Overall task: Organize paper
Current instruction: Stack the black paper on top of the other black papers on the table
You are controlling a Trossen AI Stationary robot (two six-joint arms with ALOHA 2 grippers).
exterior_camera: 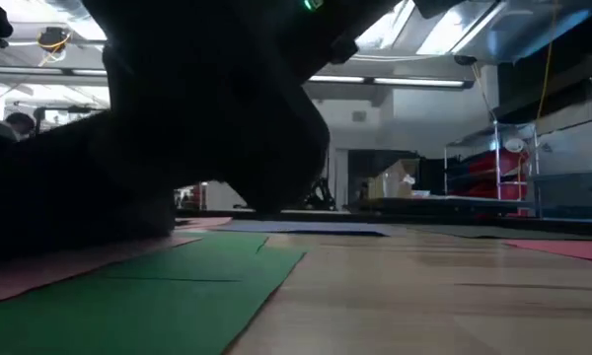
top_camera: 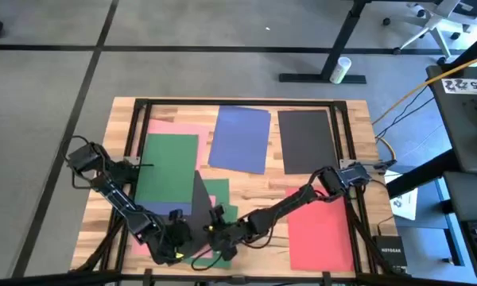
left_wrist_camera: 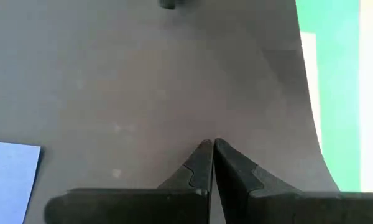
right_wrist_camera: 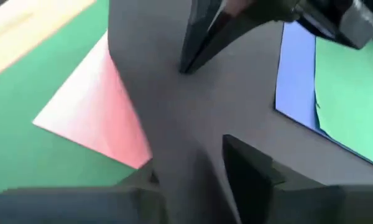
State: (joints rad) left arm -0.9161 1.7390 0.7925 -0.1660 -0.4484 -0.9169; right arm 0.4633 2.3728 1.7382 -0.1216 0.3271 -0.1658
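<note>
Down at the table's near edge, the left gripper was pinched tight on a black sheet. The right gripper sat with fingers spread over the same sheet. Green, blue and red sheets lay around.

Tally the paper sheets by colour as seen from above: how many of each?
pink sheets: 2
green sheets: 3
blue sheets: 2
black sheets: 2
red sheets: 1
Total: 10 visible; the overlapping pile may hide more.
</note>
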